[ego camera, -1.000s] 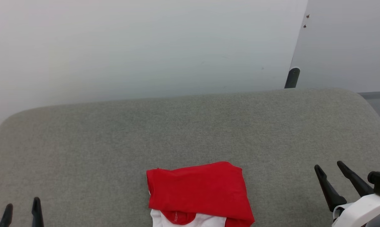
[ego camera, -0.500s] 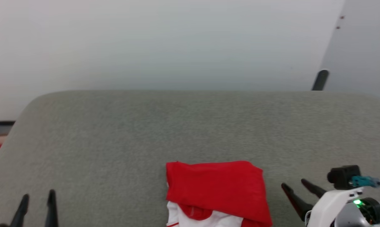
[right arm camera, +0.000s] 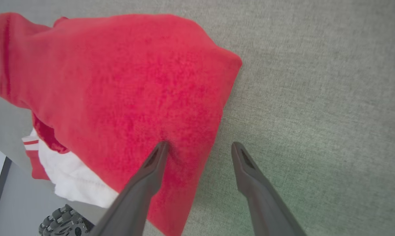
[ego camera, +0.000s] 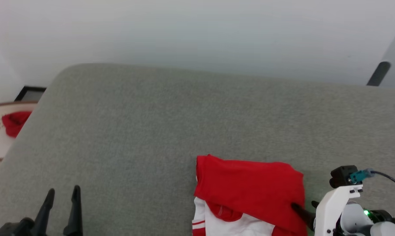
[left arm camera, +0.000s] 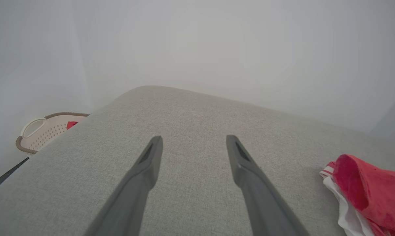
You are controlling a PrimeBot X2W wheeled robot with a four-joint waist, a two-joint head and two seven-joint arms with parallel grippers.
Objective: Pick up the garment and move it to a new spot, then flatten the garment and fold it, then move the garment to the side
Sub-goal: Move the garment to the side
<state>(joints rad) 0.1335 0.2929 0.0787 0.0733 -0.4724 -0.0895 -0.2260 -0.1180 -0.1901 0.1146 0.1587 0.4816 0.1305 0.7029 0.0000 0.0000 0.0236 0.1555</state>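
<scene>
Garment [ego camera: 250, 186] is lying folded; right gripper [right arm camera: 199, 147], spread, is straddling its edge, probably beginning the sideways move, so closing must catch every layer. Left gripper [left arm camera: 194, 141] is hovering spread, well apart.

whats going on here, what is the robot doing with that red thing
The garment lies folded near the front edge of the grey cushion. The right gripper is open astride its right edge, one finger on the red fabric, nothing gripped yet. The left gripper is open over bare cushion.
</scene>
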